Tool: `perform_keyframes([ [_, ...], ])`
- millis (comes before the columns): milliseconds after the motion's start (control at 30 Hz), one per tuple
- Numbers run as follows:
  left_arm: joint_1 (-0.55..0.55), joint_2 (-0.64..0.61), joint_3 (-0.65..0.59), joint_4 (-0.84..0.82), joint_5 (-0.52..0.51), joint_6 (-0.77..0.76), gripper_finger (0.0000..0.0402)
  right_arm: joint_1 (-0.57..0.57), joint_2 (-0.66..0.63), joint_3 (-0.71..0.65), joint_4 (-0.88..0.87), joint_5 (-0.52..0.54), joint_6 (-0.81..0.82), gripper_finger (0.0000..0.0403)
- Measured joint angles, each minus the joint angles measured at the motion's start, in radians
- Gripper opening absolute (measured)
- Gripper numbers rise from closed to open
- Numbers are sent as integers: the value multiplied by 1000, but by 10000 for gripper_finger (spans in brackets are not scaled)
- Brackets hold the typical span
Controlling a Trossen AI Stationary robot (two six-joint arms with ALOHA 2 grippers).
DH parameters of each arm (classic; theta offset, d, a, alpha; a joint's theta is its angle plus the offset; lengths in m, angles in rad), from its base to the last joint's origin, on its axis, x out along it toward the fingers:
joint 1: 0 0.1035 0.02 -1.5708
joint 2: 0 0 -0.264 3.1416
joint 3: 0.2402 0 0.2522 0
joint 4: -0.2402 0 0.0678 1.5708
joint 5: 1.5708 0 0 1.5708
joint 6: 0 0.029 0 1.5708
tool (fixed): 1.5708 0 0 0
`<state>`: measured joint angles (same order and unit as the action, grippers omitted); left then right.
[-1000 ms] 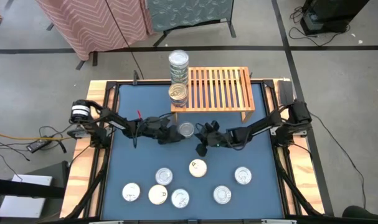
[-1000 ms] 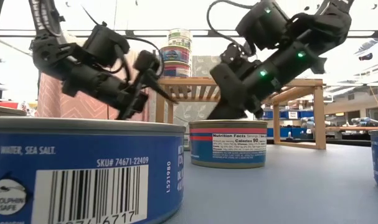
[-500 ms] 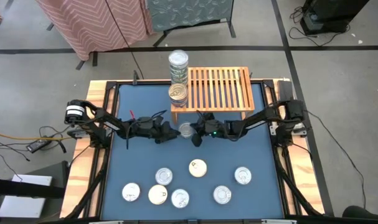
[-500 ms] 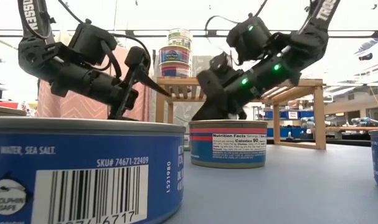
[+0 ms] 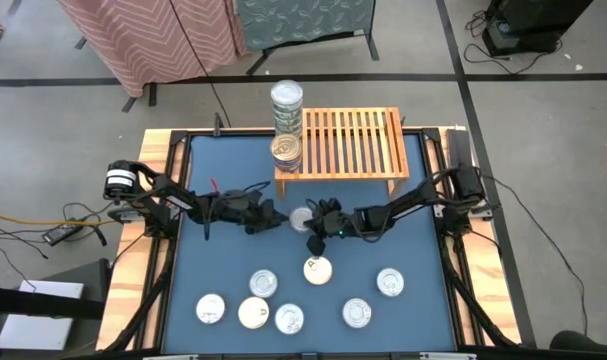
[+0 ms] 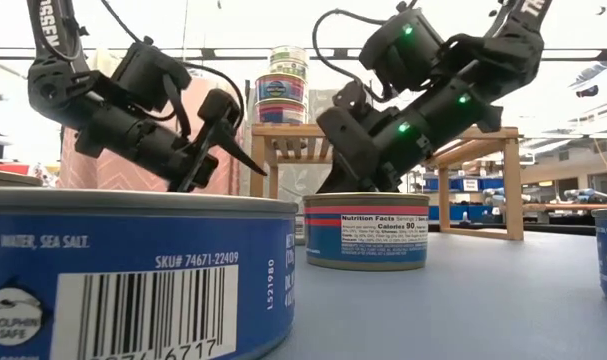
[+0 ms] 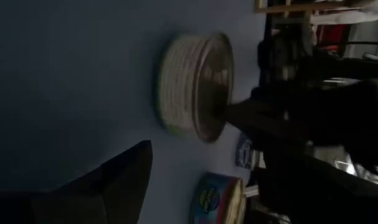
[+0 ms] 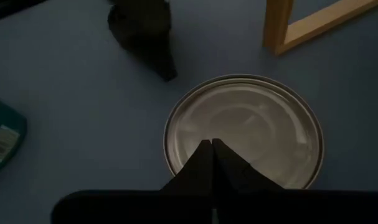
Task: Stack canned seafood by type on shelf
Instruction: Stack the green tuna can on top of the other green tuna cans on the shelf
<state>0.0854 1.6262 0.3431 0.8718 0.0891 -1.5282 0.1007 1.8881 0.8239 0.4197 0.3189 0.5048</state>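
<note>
Near tins: seven loose tins (image 5: 289, 318) lay on the blue table (image 5: 423, 250) well in front of the shelf (image 5: 349, 143), the side nearest the camera of the low view; five had silver tops and two (image 5: 317, 269), including the closest of them to the shelf, had cream tops.

Silver tin: a single silver-topped tin (image 5: 301, 217) sat flat on the table just in front of the shelf's left leg, between the two grippers.

Left gripper: the left gripper (image 5: 274, 218) hung just left of that tin, in front of the shelf's left end, its fingers spread apart and holding nothing.

Right gripper: the right gripper (image 5: 314, 226) was just right of the same tin, in front of the shelf; its fingers (image 8: 212, 163) were pressed together, tips over the tin's lid (image 8: 243, 132); contact could not be told.

Shelf: the light-wood slatted rack stood at the far middle of the table.

Stacks: a short stack of tins (image 5: 286, 152) stood on the shelf's left end, and a taller stack (image 5: 286, 106) stood behind it.
</note>
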Motion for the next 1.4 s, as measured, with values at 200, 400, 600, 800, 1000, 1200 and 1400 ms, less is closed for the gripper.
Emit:
perform_keyframes([
  [200, -20, -2, 5, -24, -39, -3, 312, 48, -16, -3, -7, 57, 20, 0],
  [400, -27, -1, 4, -13, -42, 6, 312, 80, -105, 0, -6, 177, -26, 0],
  [600, -28, 1, 3, -6, -41, 6, 312, 82, -98, -1, -72, 227, -14, 0],
  [800, -29, 1, 3, -3, -41, 1, 312, 81, -90, -1, -169, 230, 24, 0],
  [1000, -32, 3, 18, -10, -45, -4, 312, 80, -90, -22, -214, 231, 68, 0],
  [1200, -48, 4, 40, -34, -82, 1, 312, 81, -90, -43, -217, 232, 95, 0],
  [1400, -63, 4, 39, -40, -107, 2, 312, 96, -117, -41, -34, 309, 0, 0],
])
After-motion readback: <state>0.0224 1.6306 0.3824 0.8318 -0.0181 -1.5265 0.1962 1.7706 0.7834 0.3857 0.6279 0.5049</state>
